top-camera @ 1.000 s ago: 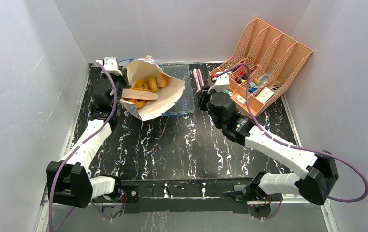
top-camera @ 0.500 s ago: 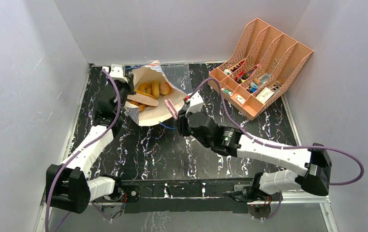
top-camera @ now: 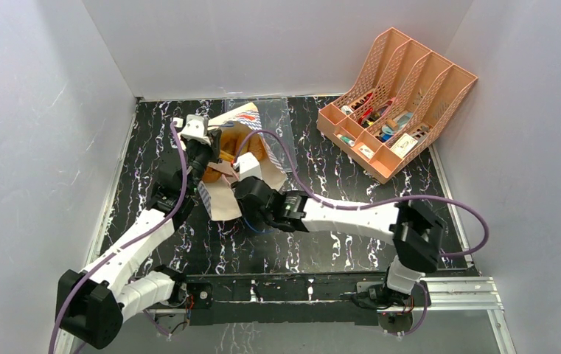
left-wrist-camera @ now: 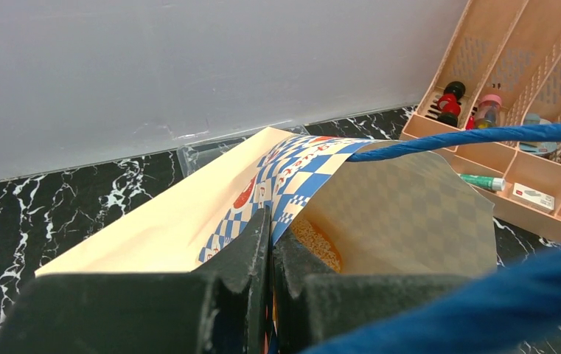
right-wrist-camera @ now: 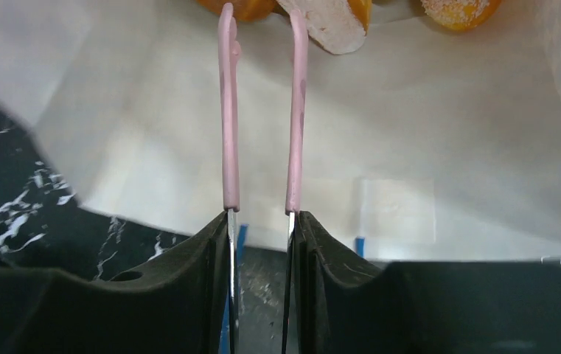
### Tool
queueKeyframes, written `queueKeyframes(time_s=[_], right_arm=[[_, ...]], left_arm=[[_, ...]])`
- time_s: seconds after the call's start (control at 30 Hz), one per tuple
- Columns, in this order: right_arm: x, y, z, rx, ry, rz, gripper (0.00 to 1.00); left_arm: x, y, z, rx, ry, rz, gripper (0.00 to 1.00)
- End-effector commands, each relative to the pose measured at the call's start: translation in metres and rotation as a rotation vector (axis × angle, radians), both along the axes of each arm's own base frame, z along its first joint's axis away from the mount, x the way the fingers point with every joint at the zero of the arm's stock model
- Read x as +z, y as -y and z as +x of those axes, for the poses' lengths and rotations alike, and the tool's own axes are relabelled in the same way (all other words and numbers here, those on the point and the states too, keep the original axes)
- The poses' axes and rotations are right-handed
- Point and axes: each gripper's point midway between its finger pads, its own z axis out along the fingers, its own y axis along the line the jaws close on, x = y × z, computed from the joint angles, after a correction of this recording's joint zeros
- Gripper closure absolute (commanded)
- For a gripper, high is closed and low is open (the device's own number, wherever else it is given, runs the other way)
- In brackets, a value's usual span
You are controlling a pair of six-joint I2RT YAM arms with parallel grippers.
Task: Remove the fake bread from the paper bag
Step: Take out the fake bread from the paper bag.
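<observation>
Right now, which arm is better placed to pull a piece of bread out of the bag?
Right. The right gripper is open at the mouth of the paper bag, fingertips just short of the fake bread. The left gripper is shut on the bag's rim, holding it.

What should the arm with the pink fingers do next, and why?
Probably ease the right gripper deeper into the paper bag, toward the pale-faced bread. Its pink fingers stand apart, empty, just short of it, and the left gripper pinches the bag's checkered rim, holding its mouth open.
</observation>
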Motion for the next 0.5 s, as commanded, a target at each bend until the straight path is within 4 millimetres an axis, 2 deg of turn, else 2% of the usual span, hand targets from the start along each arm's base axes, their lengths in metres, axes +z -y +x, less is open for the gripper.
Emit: queueKeyframes(time_s=[0.0,0.03,0.1,0.23,0.47], right_arm=[[0.011,-0.012,0.032,-0.028,0.065,0.009,0.67],[0.009,-0.010,0.035,-0.038,0.071,-0.006,0.67],[-0.009,-0.009,0.041,-0.051,0.069,-0.055,0.66],[-0.024,-0.005,0.051,-0.066,0.091,-0.107,0.66],[-0.033,-0.006,0.059,-0.069,0.130,-0.158,0.66]], left_arm=[[0.016,0.007,-0.009,-0.017,0.024,-0.037,1.00],[0.015,0.009,-0.009,-0.018,0.018,-0.038,1.00],[0.015,0.010,-0.009,-0.018,0.014,-0.043,1.00],[0.015,0.012,-0.007,-0.014,-0.010,-0.055,1.00],[0.016,0.017,-0.002,-0.016,-0.059,-0.064,1.00]])
